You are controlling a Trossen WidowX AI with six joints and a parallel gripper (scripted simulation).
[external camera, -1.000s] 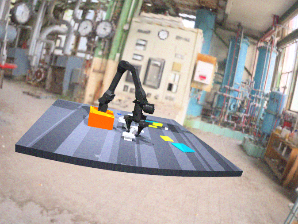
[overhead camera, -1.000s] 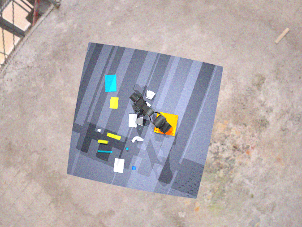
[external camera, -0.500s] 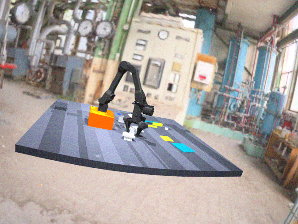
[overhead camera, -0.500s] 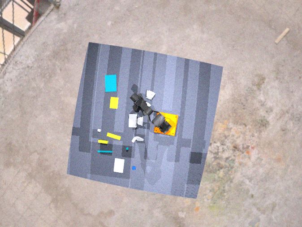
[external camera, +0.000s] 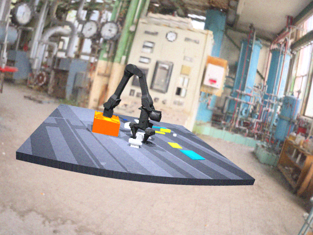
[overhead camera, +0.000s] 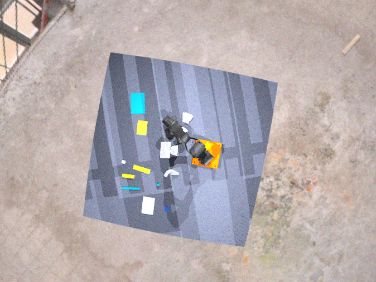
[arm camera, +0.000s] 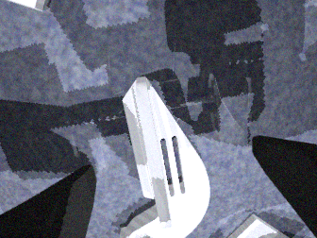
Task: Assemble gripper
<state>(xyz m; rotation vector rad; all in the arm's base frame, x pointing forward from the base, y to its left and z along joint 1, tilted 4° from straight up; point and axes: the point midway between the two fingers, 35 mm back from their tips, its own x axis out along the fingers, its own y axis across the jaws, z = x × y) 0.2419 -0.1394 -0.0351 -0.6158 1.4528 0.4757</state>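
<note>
My gripper [external camera: 139, 140] [arm camera: 175, 159] is open and empty, low over the table. One white jaw [arm camera: 189, 189] [overhead camera: 184, 129] lies between the spread fingers, touching neither; its pointed tip and two slots show, its geared end is cut off in the wrist view. The other white jaw [overhead camera: 171, 173] [external camera: 127, 125] lies apart, curved. A white block [overhead camera: 187, 117] [external camera: 135, 142], seemingly the gripper base, stands close by; its corner shows at the wrist view's bottom right. A small white piece [overhead camera: 173, 150], possibly the housing plate, lies beside a white slab [overhead camera: 164, 149]. Pins and meshing are not visible.
The arm stands on an orange block [overhead camera: 216, 151] [external camera: 105, 128]. A cyan plate [overhead camera: 137, 103] [external camera: 192, 154], a yellow plate [overhead camera: 141, 127] [external camera: 174, 145], yellow bars, a cyan strip [overhead camera: 130, 188], a white rectangle [overhead camera: 148, 205] and a blue cube [overhead camera: 166, 208] lie around.
</note>
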